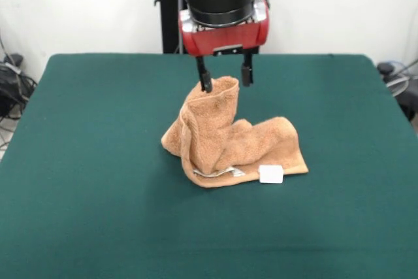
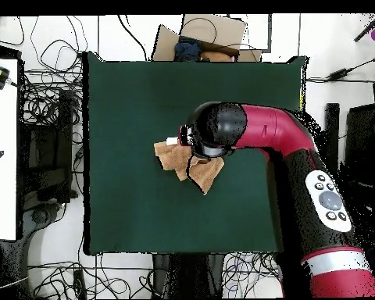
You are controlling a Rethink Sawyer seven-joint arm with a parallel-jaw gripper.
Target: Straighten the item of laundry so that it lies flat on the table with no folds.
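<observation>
One towel (image 1: 228, 142): crumpled mid-tabletop (image 1: 98, 213), one end lifted into a peak, white tag (image 1: 270, 174) at its near edge.
Gripper (image 1: 226, 74): directly above the peak.
Jaws: spread apart; neither finger touches the raised fold, nothing clamped.

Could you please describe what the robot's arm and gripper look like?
The arm is glossy red with rounded black joint housings and a grey oval button panel on one link. A silver band sits near its base. The gripper hangs below a black cylindrical wrist: a red block with silver corners carrying two thin black jaws.
</observation>
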